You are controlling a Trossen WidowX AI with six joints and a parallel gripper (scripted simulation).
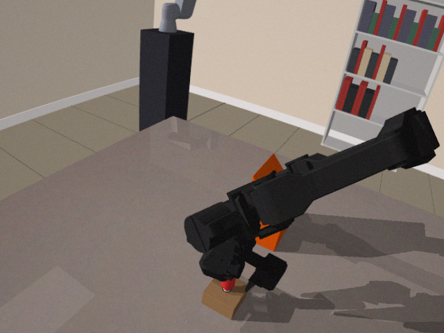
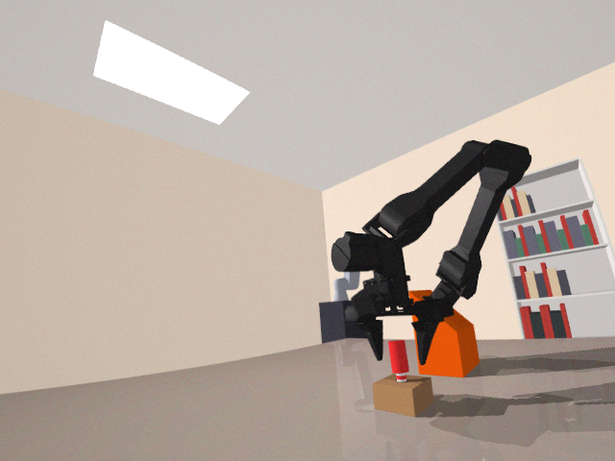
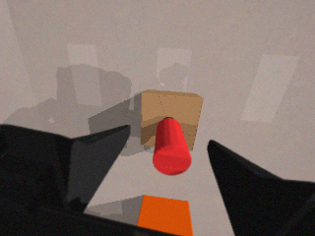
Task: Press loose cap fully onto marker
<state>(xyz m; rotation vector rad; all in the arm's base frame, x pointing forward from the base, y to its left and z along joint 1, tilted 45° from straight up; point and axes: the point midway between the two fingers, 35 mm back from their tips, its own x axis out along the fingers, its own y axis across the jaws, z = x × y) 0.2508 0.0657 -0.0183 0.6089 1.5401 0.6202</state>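
The red cap sits over the marker in the brown holder block. It leans slightly in the exterior view. Below the cap, only a short white and red piece of the marker shows above the block. Whether the cap is fully clicked on cannot be told. My gripper is open, with its fingers apart on either side of the cap and touching neither side. In the top view, the gripper partly hides the cap's top.
An orange block with a sloped top stands on the table behind the holder block, under the arm. A dark pedestal with a grey arm on it and a bookshelf stand beyond the table.
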